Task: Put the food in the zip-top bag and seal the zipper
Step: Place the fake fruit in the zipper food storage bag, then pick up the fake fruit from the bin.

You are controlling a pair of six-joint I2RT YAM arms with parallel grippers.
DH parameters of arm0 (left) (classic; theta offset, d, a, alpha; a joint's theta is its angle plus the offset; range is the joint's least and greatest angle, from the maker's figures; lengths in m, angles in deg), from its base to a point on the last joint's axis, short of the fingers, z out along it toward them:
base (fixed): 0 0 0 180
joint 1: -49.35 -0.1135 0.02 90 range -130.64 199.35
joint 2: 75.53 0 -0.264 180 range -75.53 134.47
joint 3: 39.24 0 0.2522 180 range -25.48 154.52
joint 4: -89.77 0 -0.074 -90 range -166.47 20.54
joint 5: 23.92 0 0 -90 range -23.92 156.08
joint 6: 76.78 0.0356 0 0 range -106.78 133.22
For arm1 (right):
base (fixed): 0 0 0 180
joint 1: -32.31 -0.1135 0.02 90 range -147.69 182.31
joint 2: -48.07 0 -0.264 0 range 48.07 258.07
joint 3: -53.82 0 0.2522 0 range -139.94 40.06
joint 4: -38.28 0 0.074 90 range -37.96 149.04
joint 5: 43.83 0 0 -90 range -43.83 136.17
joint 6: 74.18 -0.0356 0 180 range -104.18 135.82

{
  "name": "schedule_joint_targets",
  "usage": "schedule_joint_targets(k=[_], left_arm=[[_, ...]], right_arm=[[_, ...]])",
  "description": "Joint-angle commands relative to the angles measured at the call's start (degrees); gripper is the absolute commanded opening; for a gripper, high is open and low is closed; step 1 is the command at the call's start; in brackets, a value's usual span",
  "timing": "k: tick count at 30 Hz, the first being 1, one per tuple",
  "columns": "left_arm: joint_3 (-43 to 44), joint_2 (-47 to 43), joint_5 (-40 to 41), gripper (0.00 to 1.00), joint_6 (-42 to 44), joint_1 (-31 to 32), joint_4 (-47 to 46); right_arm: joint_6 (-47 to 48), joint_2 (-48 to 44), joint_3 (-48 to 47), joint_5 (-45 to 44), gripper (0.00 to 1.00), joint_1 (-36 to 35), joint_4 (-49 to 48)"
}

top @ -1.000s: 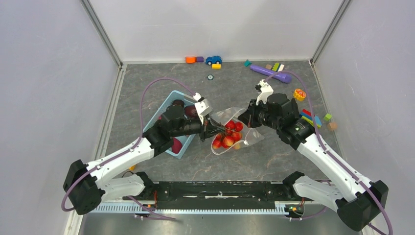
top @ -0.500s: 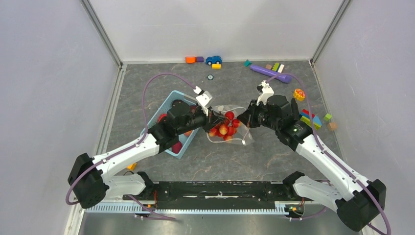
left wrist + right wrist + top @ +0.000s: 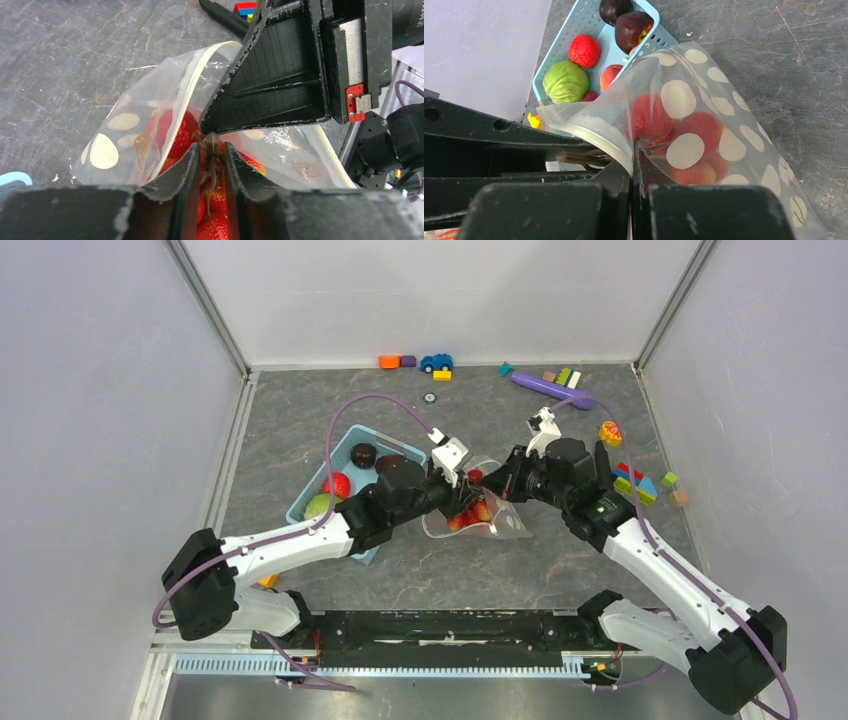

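Filling step: bag mouth held up between my two claws

My right claw (image 3: 633,155) is clamped tight on the rim of the clear, white-dotted zip-top plastic bag (image 3: 724,125). My left claw (image 3: 212,150) stands a crack apart around a brown stalk; whether it grips, I cannot tell. Red toy fruits (image 3: 701,130) lie inside. At nine o'clock of the bag, the light blue plastic basket (image 3: 564,42) holds green, red and maroon pieces. I'd fetch those next, then close the zipper (image 3: 192,75).

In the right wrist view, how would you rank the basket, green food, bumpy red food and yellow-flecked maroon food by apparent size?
1. basket
2. green food
3. yellow-flecked maroon food
4. bumpy red food
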Motion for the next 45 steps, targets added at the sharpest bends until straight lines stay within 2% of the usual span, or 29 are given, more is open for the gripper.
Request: schedule_joint_targets(k=[1, 8, 9, 10, 15, 19, 24, 26, 30, 39, 42, 45], left_arm=[[3.13, 0.22, 4.54, 0.36, 2.45, 0.98, -4.05], [2.55, -4.11, 2.18, 0.74, 2.3, 1.6, -2.04], [2.22, -5.06, 1.92, 0.83, 1.95, 1.59, -1.95], [1.96, -6.25, 1.91, 0.99, 1.61, 1.6, -1.77], [1.37, -11.87, -1.11, 1.0, -0.02, 1.6, 0.94], [1.35, -15.97, 1.34, 1.0, -2.67, 1.58, 5.37], [3.45, -18.44, 16.02, 1.0, -6.32, 1.59, 19.28], [3.12, -19.52, 19.61, 1.0, -7.13, 1.6, 22.83], [2.61, -20.7, 25.31, 1.0, -9.82, 1.57, 26.72], [4.98, -17.79, 37.89, 1.0, -13.17, 1.11, 33.91], [5.46, -16.21, 38.74, 1.0, -14.68, -0.04, 36.2], [4.35, -15.06, 32.16, 1.0, -16.89, -4.37, 35.97]], right_arm=[[-2.07, -1.6, -0.5, 0.57, 0.0, 0.06, -2.95], [-2.15, -2.24, -1.01, 0.21, 0.0, 1.0, -2.77], [-2.09, -2.31, -1.11, 0.29, 0.0, 1.2, -2.69], [-2.11, -2.3, -1.24, 0.2, 0.0, 1.36, -2.55], [-1.26, -2.38, -1.54, -0.27, 0.0, 2.04, -2.0], [1.74, -2.05, -1.73, -2.46, 0.0, 2.33, 0.36], [9.3, -1.75, -3.24, -9.04, 0.0, 2.43, 6.26], [13.42, -1.38, -4.77, -12.22, 0.0, 2.51, 9.4], [19.4, -1.94, -5.67, -20.37, 0.0, 2.44, 13.2], [28.57, -1.96, -7.56, -31.82, 0.08, 2.43, 18.26], [30.15, -1.86, -8.44, -33.19, 0.13, 2.46, 19.43], [30.5, -1.84, -9.43, -32.32, 0.2, 2.44, 19.74]])
